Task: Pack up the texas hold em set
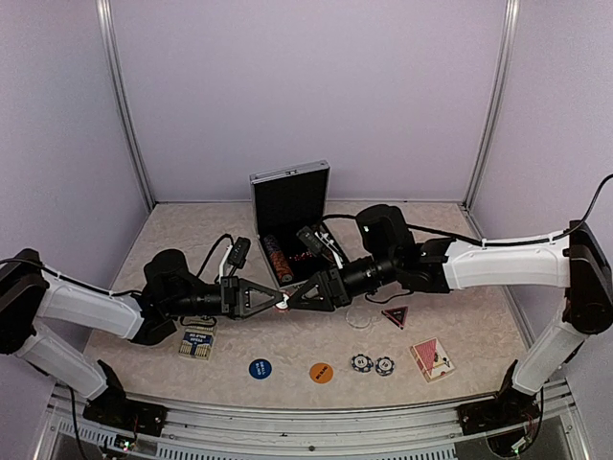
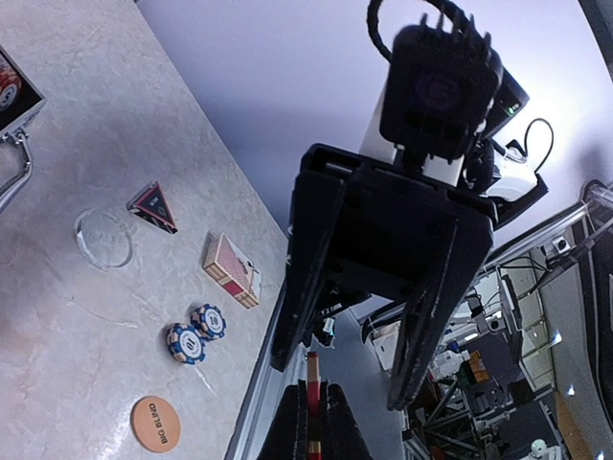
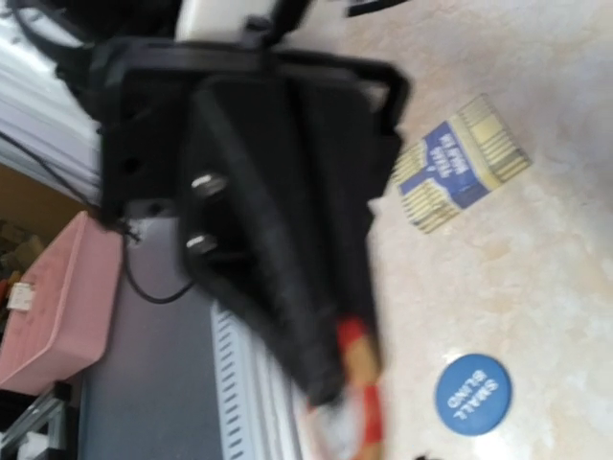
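1. The left gripper [image 1: 279,305] is holding its jaws together on a red-striped chip [image 2: 312,369], edge-on in mid-air, just in front of the open briefcase [image 1: 290,192].
2. The right gripper [image 2: 342,379] is meeting it tip to tip, jaws apart on either side of the chip, not gripping it.
3. Risk: if the left is releasing before the right is closing squarely, the chip is falling to the table [image 1: 460,287] and rolling.
4. Risk: the fingertips are crowding each other and could be colliding.
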Available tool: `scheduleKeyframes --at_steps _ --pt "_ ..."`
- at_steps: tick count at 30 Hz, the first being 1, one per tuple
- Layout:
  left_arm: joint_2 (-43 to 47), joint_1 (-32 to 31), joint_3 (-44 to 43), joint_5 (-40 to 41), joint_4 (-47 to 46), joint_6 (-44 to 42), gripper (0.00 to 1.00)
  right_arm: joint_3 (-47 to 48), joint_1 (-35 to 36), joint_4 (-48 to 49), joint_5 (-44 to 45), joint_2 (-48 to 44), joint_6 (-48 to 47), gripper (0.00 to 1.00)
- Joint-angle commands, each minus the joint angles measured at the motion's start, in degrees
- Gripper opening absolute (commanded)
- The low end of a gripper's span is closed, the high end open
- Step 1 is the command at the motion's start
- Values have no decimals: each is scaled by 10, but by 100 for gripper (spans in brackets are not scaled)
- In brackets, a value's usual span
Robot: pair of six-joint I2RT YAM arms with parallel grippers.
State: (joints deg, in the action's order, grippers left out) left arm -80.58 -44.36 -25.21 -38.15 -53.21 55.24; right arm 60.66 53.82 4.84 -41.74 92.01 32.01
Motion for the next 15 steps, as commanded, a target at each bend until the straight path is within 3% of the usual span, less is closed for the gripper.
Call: scheduleKeyframes --at_steps 1,6,15 --pt "17 -13 -15 -11 -29 -2 0 33 0 -55 50 0 -41 47" --pt "37 -13 -19 6 18 -23 0 31 -1 -84 104 -19 -61 47" --pt "27 -14 -24 0 3 -13 0 22 -1 -18 11 -6 -40 44"
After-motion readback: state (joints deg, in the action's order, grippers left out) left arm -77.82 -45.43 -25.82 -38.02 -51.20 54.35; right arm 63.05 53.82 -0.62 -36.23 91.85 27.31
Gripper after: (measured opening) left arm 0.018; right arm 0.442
